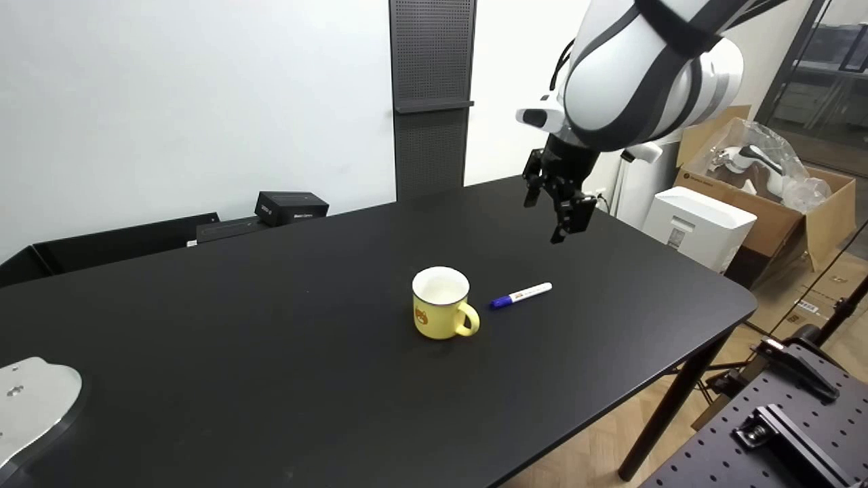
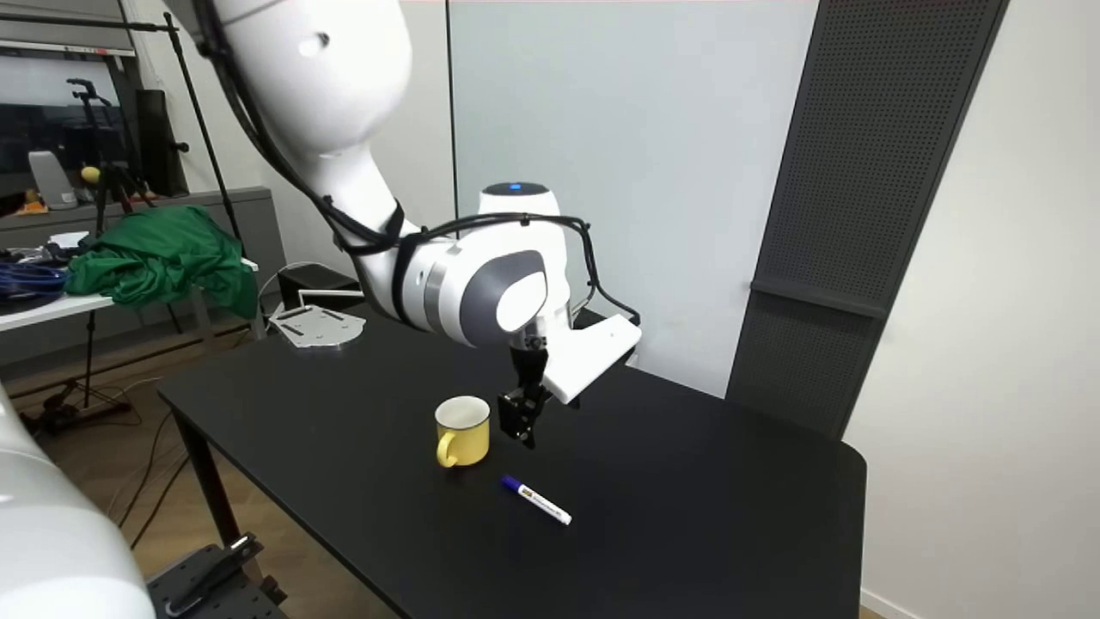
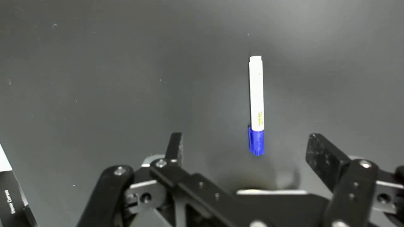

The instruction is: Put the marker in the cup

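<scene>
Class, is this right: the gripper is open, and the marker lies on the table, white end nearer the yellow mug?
Not the white end: the blue cap of the marker is nearer the yellow mug, as both exterior views show.

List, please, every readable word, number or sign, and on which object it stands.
"Stereo Camera": black box, wrist view; its other print, in an exterior view, too small.
Marker: label too small to read.
Print on white box and brown cardboard: too blurred.
Yellow mug: animal-like picture, no words seen.
</scene>
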